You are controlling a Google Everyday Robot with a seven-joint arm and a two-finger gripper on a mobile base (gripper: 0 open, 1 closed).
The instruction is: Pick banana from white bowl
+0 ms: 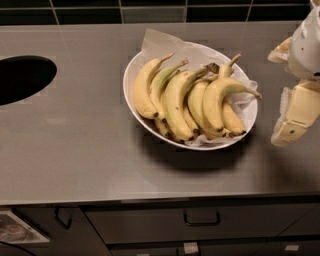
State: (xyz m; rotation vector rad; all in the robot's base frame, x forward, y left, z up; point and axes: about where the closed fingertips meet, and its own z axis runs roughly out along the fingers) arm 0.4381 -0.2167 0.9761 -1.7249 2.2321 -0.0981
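The white bowl [136, 102] is oval, lined with crumpled white paper, and stands in the middle of the grey counter. Several bananas lie in it side by side. The task's banana [215, 102] is plain yellow and strongly arched. It lies on top at the right side of the pile, its long thin stem pointing right over the rim. A green-tinged slimmer banana [161, 82] and a long fat yellow one [175, 102] lie to its left. My gripper [292, 117] hangs at the right edge of the view, just right of the bowl and apart from it, holding nothing.
A dark oval opening [20, 77] is set in the counter [75, 140] at the far left. A dark tiled wall [150, 12] runs along the back. Drawers with handles [201, 218] sit below the counter's front edge.
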